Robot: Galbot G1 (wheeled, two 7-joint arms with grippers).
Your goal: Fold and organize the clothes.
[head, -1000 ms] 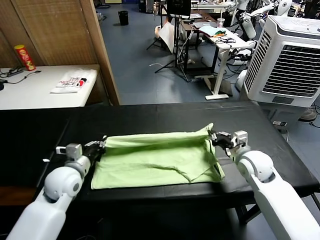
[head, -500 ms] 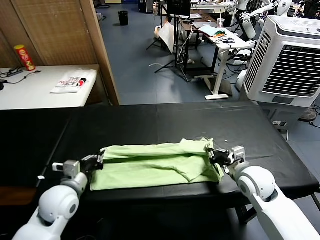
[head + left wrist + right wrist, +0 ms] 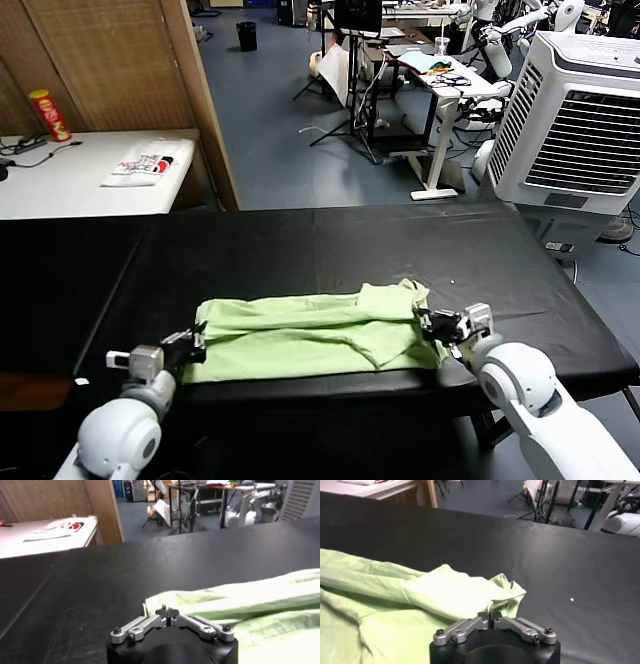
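While the folded green T-shirt (image 3: 310,335) lies on the black table (image 3: 300,245), L gripper (image 3: 192,344) pinches its left edge; R gripper (image 3: 428,322) at right edge, grip can't tell

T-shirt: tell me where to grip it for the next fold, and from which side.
Grip the green T-shirt at the two ends of its far edge, left gripper from the left, right gripper from the right. It lies as a long band across the table, so end corners probably lift evenly.
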